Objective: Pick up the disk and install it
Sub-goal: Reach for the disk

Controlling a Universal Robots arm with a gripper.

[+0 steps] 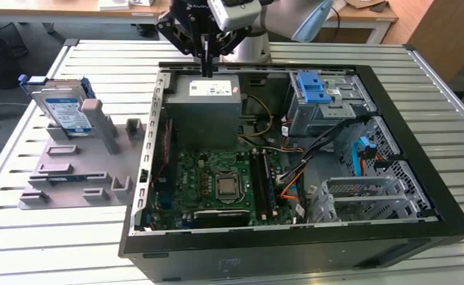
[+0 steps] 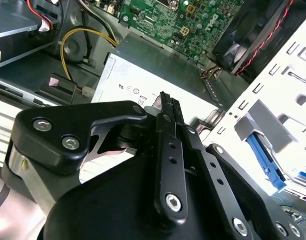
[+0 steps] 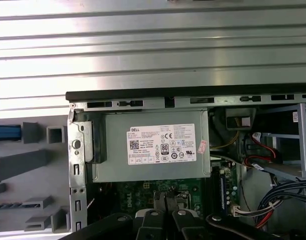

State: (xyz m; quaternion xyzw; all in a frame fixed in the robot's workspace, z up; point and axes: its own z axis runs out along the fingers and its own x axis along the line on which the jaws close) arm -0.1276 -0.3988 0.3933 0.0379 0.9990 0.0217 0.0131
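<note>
Your gripper (image 1: 206, 72) hangs over the grey box (image 1: 208, 113), closed tight and holding nothing. The disk (image 1: 65, 110) stands in its rack (image 1: 67, 178), well apart.

Computer case (image 1: 295, 249) lies open on the desk (image 1: 81, 249). At the exterior view's left, a stand (image 1: 73, 172) sits beside it, the disk (image 1: 63, 110) upright at its far end. Inside the case: metal box (image 1: 208, 98) at the back, circuit board (image 1: 215, 184) before it, drive cage (image 1: 327, 101) to the exterior view's right. Gripper (image 1: 207, 72) hangs above the box.
</note>
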